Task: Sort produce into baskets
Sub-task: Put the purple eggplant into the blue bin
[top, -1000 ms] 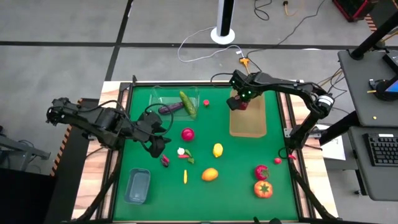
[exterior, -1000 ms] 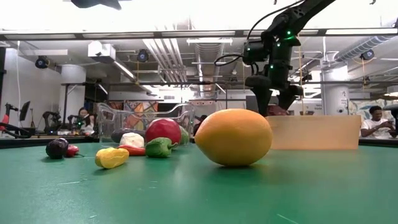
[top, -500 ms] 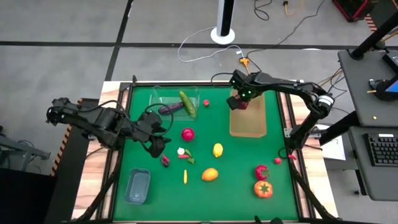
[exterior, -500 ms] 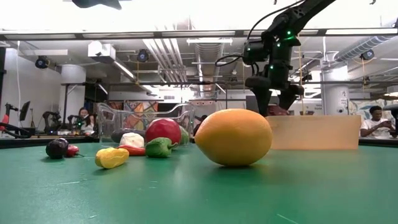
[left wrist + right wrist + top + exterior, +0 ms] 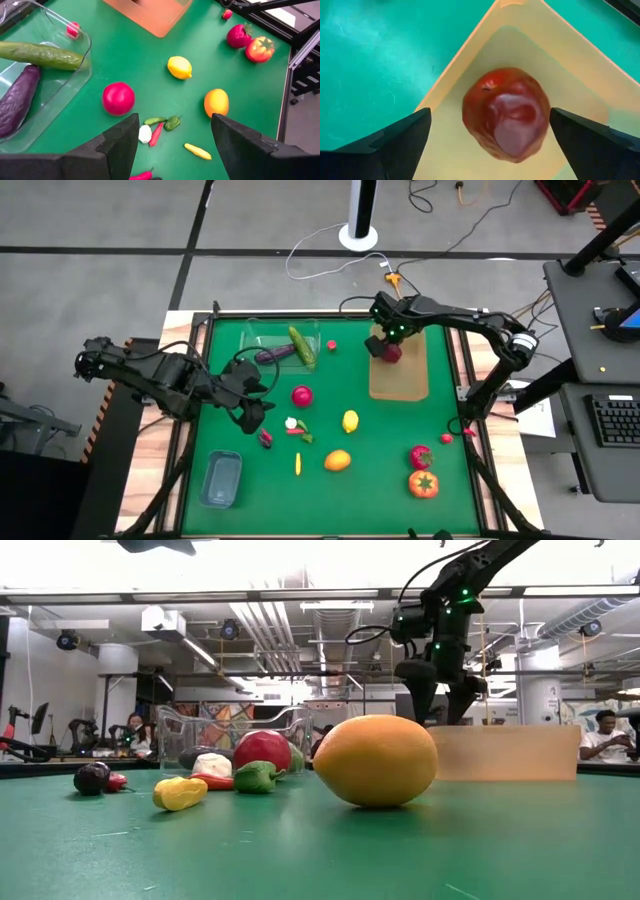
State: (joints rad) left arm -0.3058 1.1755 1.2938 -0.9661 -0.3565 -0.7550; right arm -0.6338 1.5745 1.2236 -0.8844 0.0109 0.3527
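The right gripper has just let go: a moment ago the dark red apple sat between its jaws above the wooden tray, and now the jaws stand wide apart with the fruit lying loose in the tray, clear of both fingers. That reads as one piece sorted, with the tray otherwise bare. The left gripper has not moved; it hangs over the left side of the counter, jaws apart and holding nothing, above the little cluster of chillies. Still loose on the green mat are the red round fruit, the lemon, the orange fruit, a strawberry and the tomato (the last two nearest the right arm's base). The cucumber and eggplant already lie in the clear tub; the bluish tub looks unfilled. Nothing blocks the right arm's way up and out of the tray.
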